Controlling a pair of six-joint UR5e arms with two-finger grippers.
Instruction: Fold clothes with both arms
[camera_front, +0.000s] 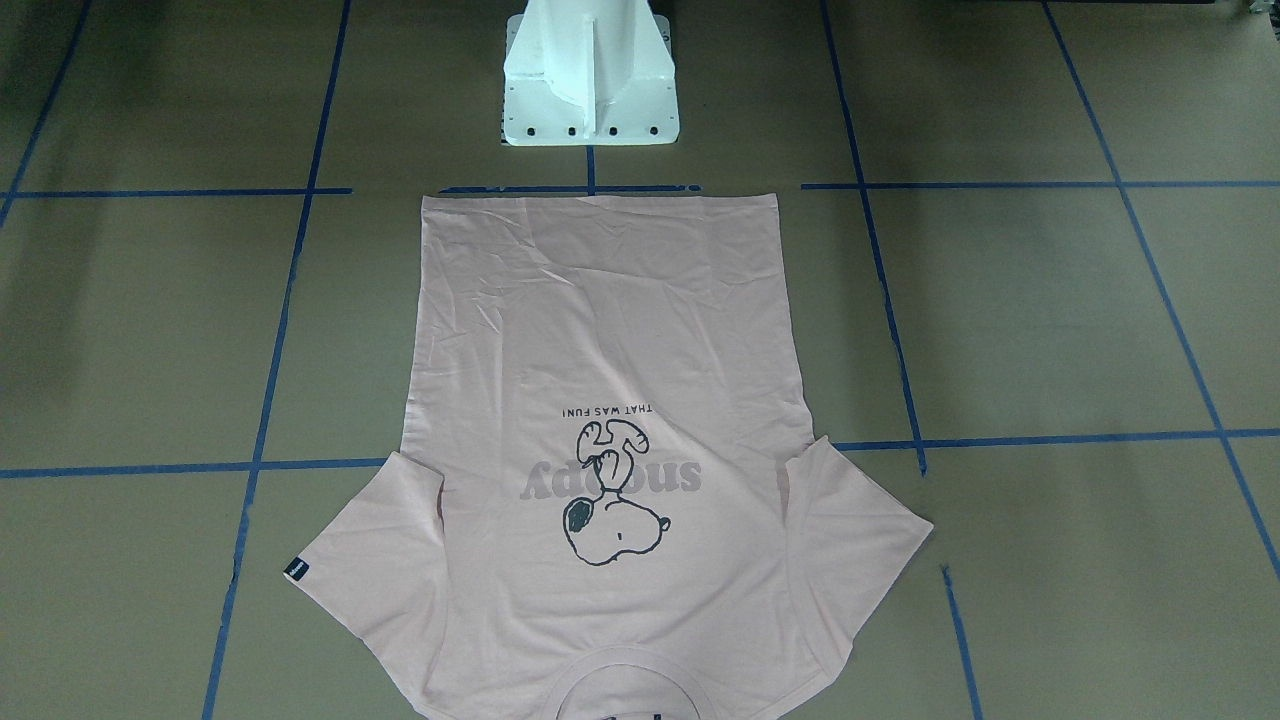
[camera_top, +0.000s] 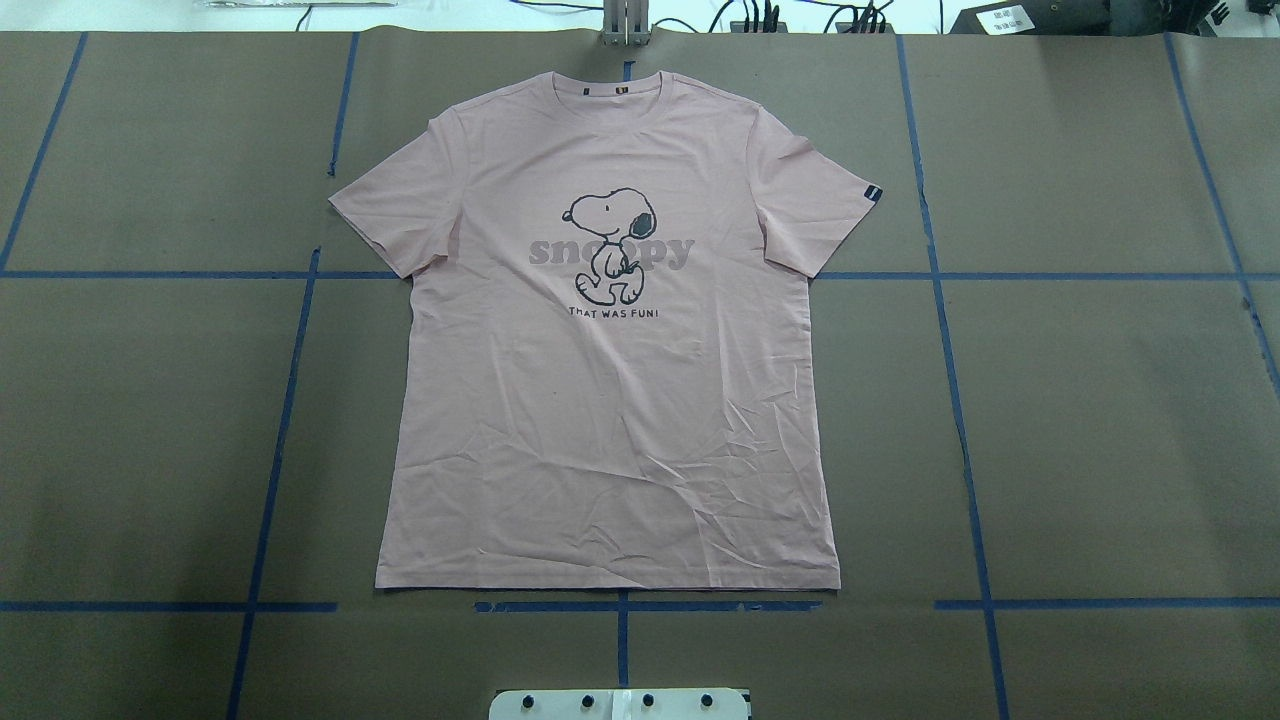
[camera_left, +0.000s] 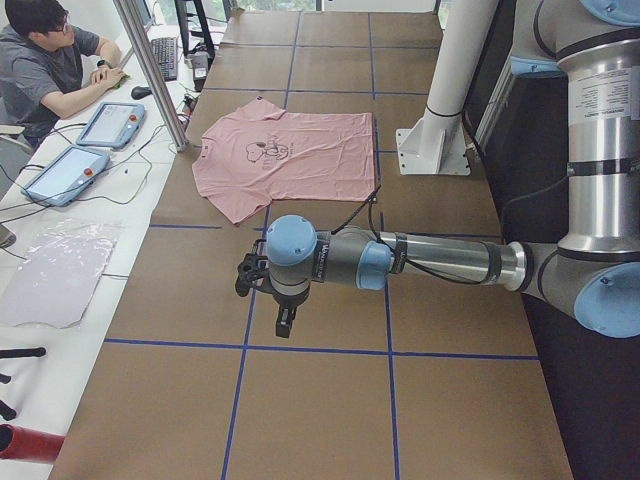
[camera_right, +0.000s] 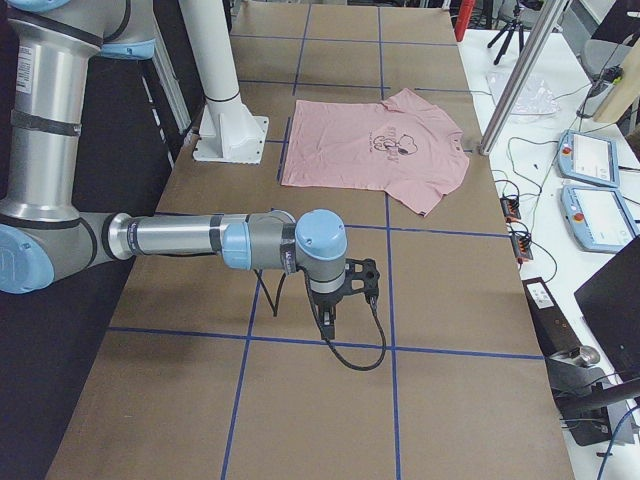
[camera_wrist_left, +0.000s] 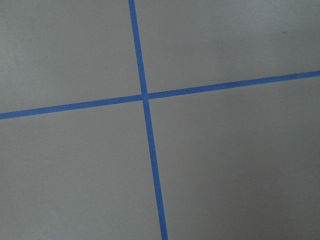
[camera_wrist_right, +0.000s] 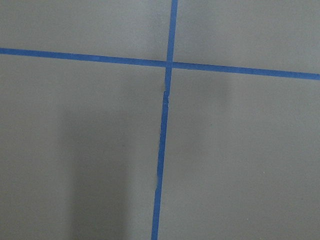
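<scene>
The pale pink T-shirt (camera_top: 610, 420) lies spread flat, print side up, in the middle of the brown table, collar toward the far edge and hem toward the robot's base. It also shows in the front view (camera_front: 600, 320) and in both side views (camera_left: 300, 165) (camera_right: 350, 155). My left gripper (camera_left: 284, 322) hangs over bare table well off the shirt, toward the table's left end. My right gripper (camera_right: 330, 318) hangs the same way toward the right end. Both point down and appear only in the side views, so I cannot tell if they are open or shut. The wrist views hold only table and tape.
Blue tape lines (camera_top: 290, 380) grid the brown table. The white pedestal (camera_front: 590, 75) stands just behind the shirt's hem. A metal post (camera_left: 155, 75) rises at the far edge by the collar. A person (camera_left: 50, 70) sits at a side desk with tablets and cables.
</scene>
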